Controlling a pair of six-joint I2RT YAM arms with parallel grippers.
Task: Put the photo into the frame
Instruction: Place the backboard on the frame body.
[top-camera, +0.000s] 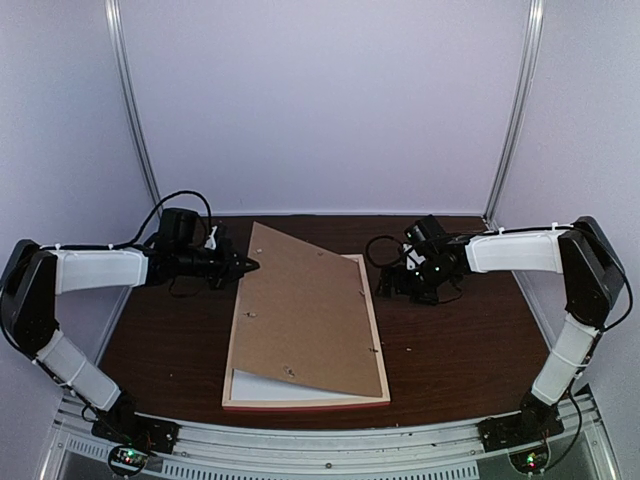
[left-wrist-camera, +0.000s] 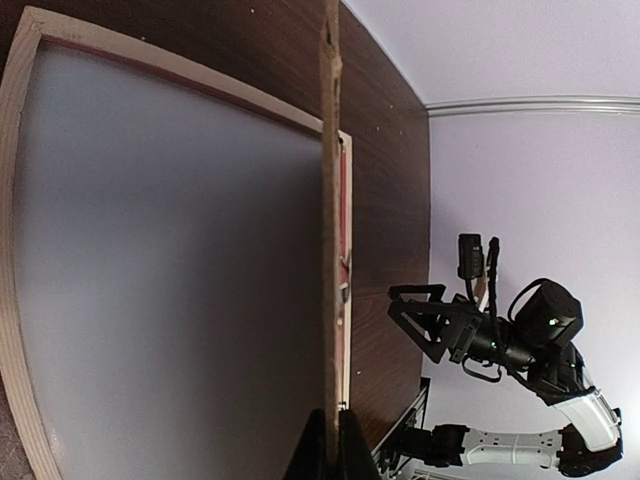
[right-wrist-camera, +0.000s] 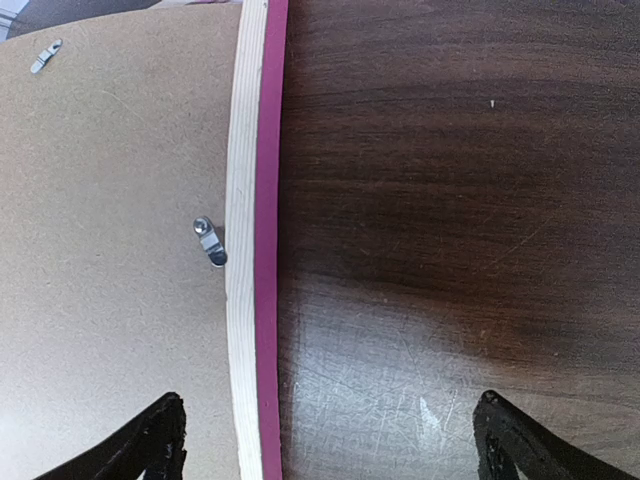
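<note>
Frame (top-camera: 305, 403) face-down under tilted backing board (top-camera: 305, 310) (edge pinched in left claw (top-camera: 250, 266)), right claw (right-wrist-camera: 328, 415) spread alongside.

One wooden frame (top-camera: 300, 402), one brown backing board (top-camera: 300, 310), one white sheet (top-camera: 250, 386), one table (top-camera: 450, 330). Two tools: left tool (top-camera: 248, 266), right tool (right-wrist-camera: 328, 420). The right wrist view shows two metal clips (right-wrist-camera: 210, 243).
</note>
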